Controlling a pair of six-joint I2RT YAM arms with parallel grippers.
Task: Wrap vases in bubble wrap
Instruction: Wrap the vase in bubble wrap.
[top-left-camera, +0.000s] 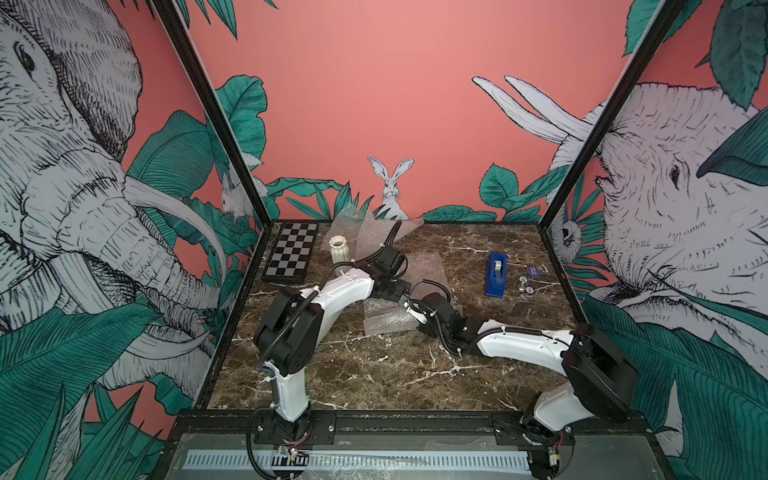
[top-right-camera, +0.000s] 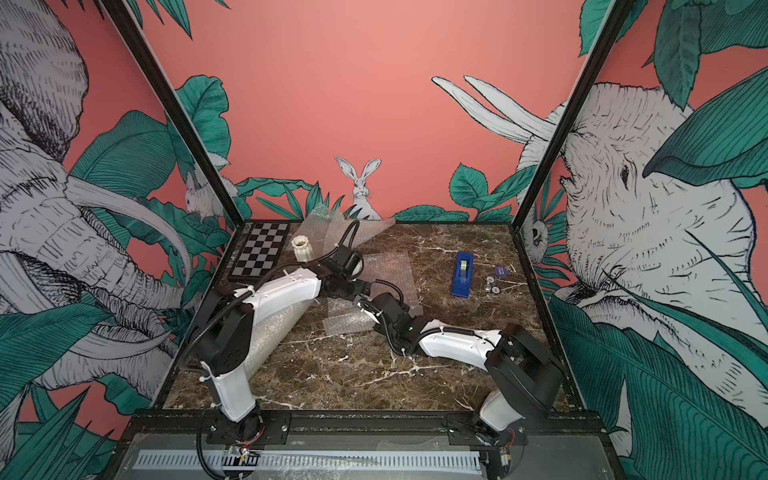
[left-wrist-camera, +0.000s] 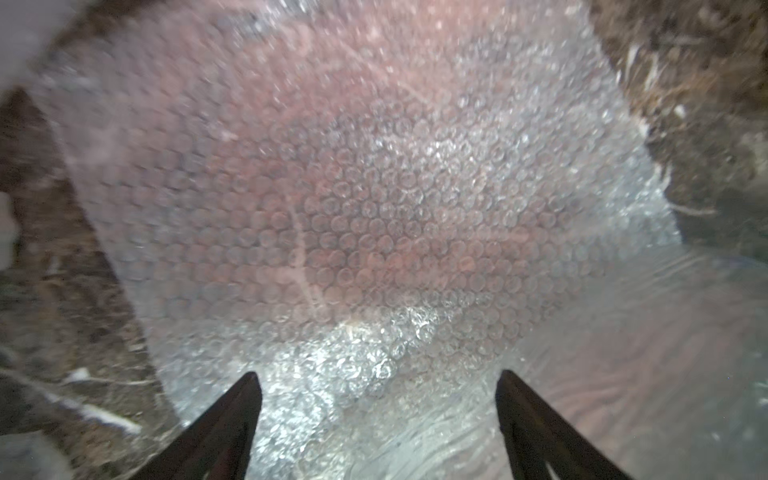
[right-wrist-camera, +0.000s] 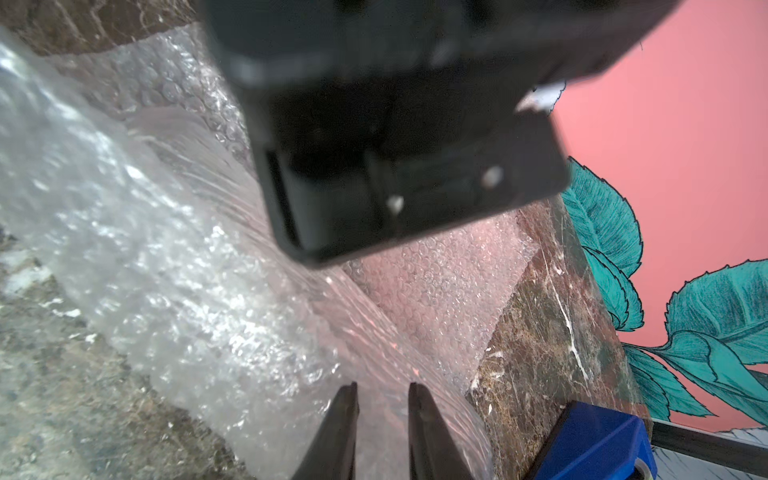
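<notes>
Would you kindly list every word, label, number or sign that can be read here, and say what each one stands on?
No text can be read in any view.
Purple round disc: pale marks, too small to read.
Blue tape dispenser: no label visible.
Chequered board: squares only, no letters or numbers.

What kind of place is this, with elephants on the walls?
Probably a staged robot test booth: left arm and right arm mounted at the front of a marble-look tabletop, printed jungle wall panels boxing it in, bubble wrap and a blue tape dispenser laid out.
</notes>
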